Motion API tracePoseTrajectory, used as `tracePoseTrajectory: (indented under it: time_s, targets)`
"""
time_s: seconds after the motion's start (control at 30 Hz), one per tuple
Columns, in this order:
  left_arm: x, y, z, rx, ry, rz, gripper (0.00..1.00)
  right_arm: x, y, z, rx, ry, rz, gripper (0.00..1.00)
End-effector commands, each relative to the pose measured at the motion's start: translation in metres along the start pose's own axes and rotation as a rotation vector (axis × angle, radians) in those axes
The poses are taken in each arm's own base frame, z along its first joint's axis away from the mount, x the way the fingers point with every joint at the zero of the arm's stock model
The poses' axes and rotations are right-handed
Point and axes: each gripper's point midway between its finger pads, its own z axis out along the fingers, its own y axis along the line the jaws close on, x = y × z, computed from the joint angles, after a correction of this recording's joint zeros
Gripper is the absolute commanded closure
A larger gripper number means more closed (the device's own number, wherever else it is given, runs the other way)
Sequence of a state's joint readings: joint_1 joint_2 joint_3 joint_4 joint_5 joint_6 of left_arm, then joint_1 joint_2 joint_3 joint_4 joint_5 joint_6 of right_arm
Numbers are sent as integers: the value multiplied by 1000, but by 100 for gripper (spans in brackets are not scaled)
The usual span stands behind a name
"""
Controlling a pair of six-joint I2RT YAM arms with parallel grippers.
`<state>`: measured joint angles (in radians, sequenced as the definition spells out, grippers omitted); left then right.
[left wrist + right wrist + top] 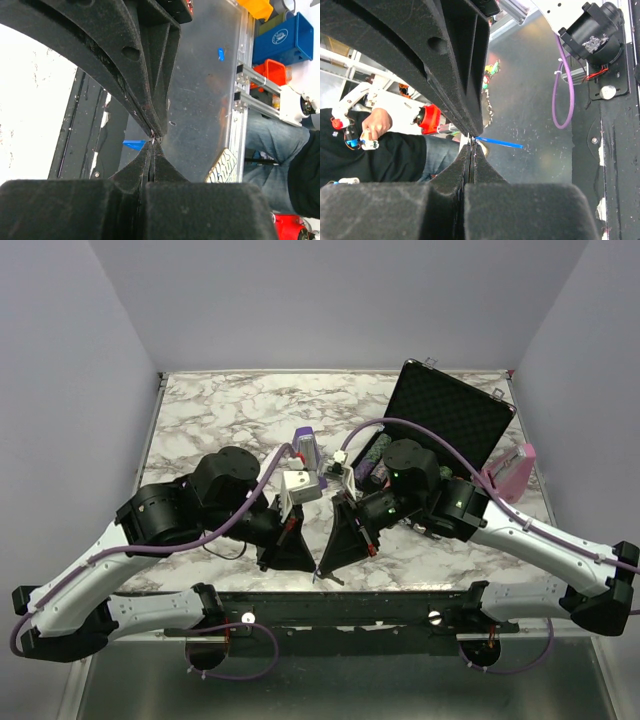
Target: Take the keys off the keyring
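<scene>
My left gripper [151,149] is fully closed, fingers pressed flat with no gap showing. My right gripper [471,148] is closed the same way. Both point mostly sideways, tip to tip, over the near edge of the table [200,410]. Of the keys [153,138] I see only a tiny silver glint where the tips meet. It is too small to tell which pair grips it.

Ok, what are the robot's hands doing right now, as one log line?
left gripper: shut | right gripper: shut | tips: meeting tip to tip | keys: too small to make out
</scene>
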<state>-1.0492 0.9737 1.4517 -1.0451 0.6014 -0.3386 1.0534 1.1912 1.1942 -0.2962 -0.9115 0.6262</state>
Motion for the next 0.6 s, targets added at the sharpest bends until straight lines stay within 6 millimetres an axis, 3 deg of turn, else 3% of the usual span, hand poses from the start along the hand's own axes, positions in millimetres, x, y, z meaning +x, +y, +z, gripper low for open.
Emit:
tracePoseTrajectory:
  time_s: [0.0,0.57]
  targets:
    - [-7,-11,2,65,14,52,100,-8,4,4,-2,-4,-28,99]
    - [-6,-18,11,140,114,78,100,-1,1,11,-5,30,-14,99]
